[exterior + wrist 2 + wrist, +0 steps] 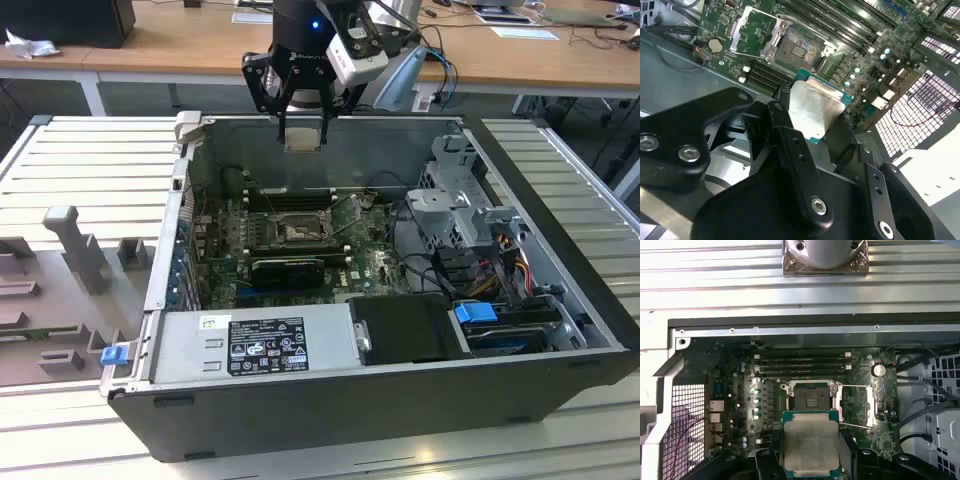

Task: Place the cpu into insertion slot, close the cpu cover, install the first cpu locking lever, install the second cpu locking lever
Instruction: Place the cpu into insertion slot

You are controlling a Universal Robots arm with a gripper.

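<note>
My gripper (302, 125) hangs above the motherboard of the open computer case (330, 410), shut on the cpu (302, 139). In both wrist views the cpu (815, 107) (810, 445) is a flat silvery square on a green edge, clamped between black fingers (785, 127) (769, 462). Well below it lies the insertion slot (812, 399) (800, 51) (297, 232), bare, with its contact field exposed. The cpu cover (754, 31) (871, 407) stands swung open beside the slot. Thin wire levers (855, 386) stick out, unlatched.
Long black memory slots (800, 365) flank the socket. A black expansion card (288, 266), a grey power supply (250, 345), a drive cage (460, 210) and coloured cables (510, 260) crowd the case. Grey fixtures (75, 245) sit on the table at the exterior view's left.
</note>
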